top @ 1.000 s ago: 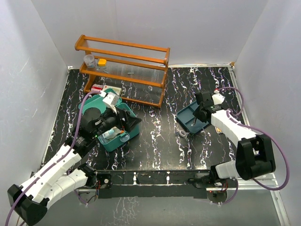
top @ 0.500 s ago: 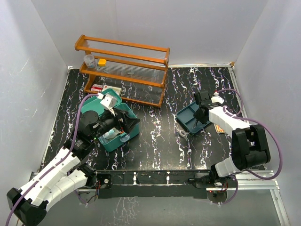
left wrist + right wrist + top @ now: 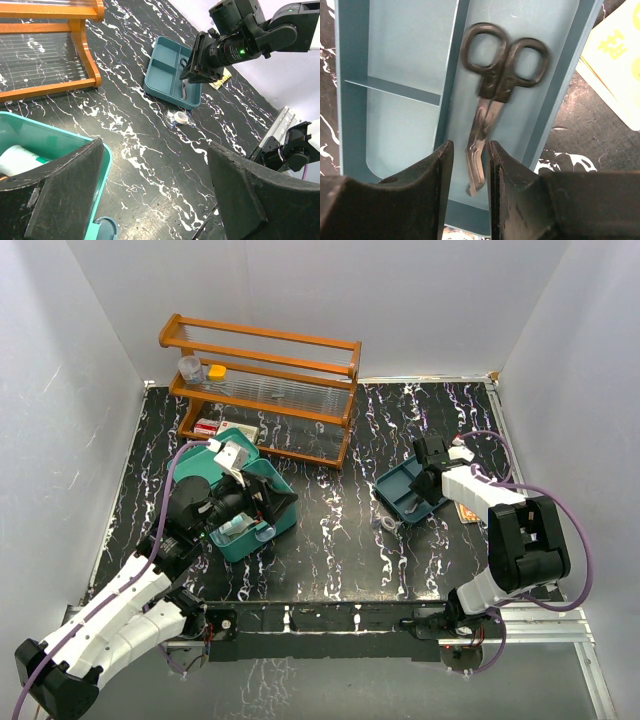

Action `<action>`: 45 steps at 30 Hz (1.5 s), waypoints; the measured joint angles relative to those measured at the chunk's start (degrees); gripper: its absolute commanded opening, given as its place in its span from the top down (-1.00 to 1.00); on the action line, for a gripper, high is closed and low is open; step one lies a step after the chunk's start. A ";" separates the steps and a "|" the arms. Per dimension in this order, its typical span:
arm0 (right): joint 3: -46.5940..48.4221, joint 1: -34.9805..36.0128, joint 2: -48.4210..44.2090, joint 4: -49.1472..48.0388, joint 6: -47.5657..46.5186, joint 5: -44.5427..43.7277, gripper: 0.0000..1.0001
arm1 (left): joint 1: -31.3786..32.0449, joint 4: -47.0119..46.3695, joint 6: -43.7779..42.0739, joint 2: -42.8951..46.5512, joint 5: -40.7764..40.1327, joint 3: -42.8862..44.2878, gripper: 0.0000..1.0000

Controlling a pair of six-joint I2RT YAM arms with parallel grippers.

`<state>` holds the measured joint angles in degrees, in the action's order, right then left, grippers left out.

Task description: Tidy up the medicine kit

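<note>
Right gripper hangs over the matte blue-teal compartment tray. Its black fingers are slightly parted and loose around the blade of the blurred, loop-handled scissors lying in the long compartment. Left gripper gapes wide and empty above the medicine kit, a smooth teal plastic box on the left of the marbled black table. The gripper's fingers hide most of the kit's contents.

The scene is lit brightly and evenly; shadows are kept soft. The scissors are rendered slightly blurred.
</note>
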<state>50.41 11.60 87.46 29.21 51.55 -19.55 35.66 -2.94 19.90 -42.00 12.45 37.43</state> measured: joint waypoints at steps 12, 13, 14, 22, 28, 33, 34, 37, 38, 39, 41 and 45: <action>-0.68 -0.02 -4.11 0.63 -1.86 1.09 0.33 | 0.00 0.00 0.02 0.11 0.02 0.00 -0.67; -0.68 -0.02 -5.18 0.63 -2.58 1.70 0.33 | 0.00 0.00 0.02 0.11 0.00 0.00 -0.67; -0.68 0.02 -6.29 0.66 -3.58 2.36 0.33 | 0.00 0.00 0.02 0.11 0.02 0.00 -0.67; -1.40 6.56 -14.01 1.86 -9.97 6.95 0.20 | 0.00 0.22 0.24 0.11 -0.04 0.13 -0.67; -4.59 14.78 -16.52 1.05 -13.07 9.25 0.36 | -0.02 1.84 1.38 0.68 -1.42 1.77 -0.67; -7.89 16.13 -16.13 0.33 -15.39 10.49 0.41 | 0.00 2.97 2.54 1.81 -3.37 3.34 -0.68; -8.22 16.20 -15.85 0.20 -15.76 10.69 0.46 | 0.00 3.10 2.73 1.84 -3.74 3.56 -0.68; -8.55 16.41 -14.12 -0.66 -16.83 10.95 0.55 | 0.00 3.65 3.23 1.55 -4.52 4.20 -0.68; -8.55 16.46 -13.27 -0.98 -17.00 10.95 0.55 | 0.00 3.63 3.28 1.36 -4.61 4.33 -0.68; -8.55 16.57 -12.31 -1.33 -17.11 10.95 0.55 | 0.00 3.72 3.30 1.11 -4.72 4.48 -0.68; -8.55 16.94 -10.40 -1.62 -17.31 10.93 0.51 | 0.00 3.85 3.34 0.48 -4.87 4.87 -0.68; -8.52 17.49 -8.79 -1.95 -18.03 10.56 0.41 | 0.00 3.30 3.69 -0.22 -4.98 5.07 -0.68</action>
<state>41.89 29.08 78.67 27.27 33.52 -8.99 35.66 0.36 23.59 -42.22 7.46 42.50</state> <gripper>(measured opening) 0.266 0.836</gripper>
